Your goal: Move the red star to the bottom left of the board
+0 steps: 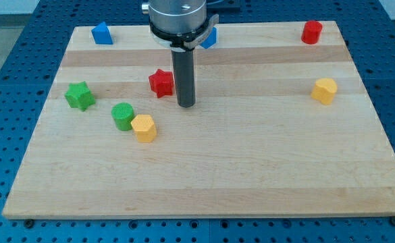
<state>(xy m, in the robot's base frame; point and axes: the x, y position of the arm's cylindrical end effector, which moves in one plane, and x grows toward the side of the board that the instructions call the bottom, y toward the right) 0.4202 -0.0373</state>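
The red star (161, 82) lies on the wooden board (251, 169), left of the middle and in the upper half. My tip (186, 104) stands just to the star's right and slightly below it, very close to it or touching its right edge; I cannot tell which. The rod rises straight up to the arm's grey mount at the view's top.
A green star (80, 95) lies at the left. A green cylinder (123, 115) touches a yellow hexagonal block (144, 127) below the red star. A blue block (102, 33) is top left, another blue block (211, 37) behind the mount, a red cylinder (311, 32) top right, a yellow block (324, 90) at the right.
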